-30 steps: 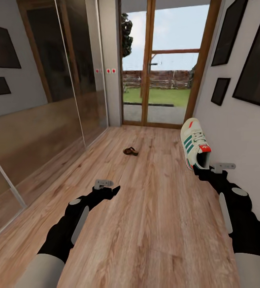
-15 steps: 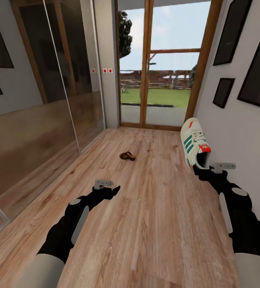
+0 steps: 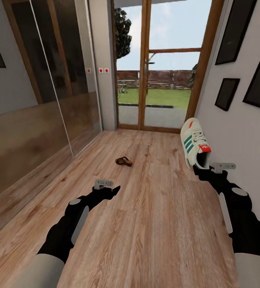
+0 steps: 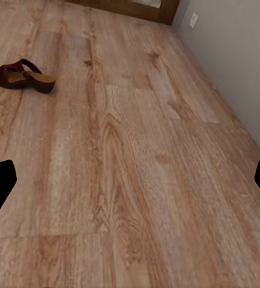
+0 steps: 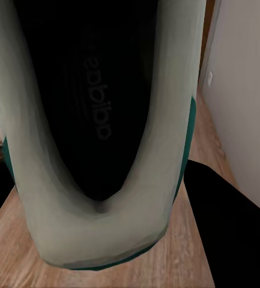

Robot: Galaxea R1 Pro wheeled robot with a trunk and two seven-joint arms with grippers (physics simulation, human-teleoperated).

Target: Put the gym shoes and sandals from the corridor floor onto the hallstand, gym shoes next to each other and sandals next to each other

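We're gripping one sneaker (image 3: 195, 147) in the right pincer (image 3: 199, 169), jaws closed on the heel end with the toe pointing up and away, so the shoe is standing almost on end in the air close to the right wall (image 3: 242, 136). We're judging the risk as the shoe pivoting or slipping out of that small heel pinch while the base is driving, or its toe clipping the wall since we're running tight to it. Left pincer (image 3: 113, 189) is open and carrying nothing, held low over the wood floor (image 3: 154, 224), forearm stretched forward. Right arm is likewise extended forward, wrist raised. One brown sandal (image 3: 123, 161) is lying on the floor ahead, well short of the glass door (image 3: 162, 64). We're not seeing the rack here.
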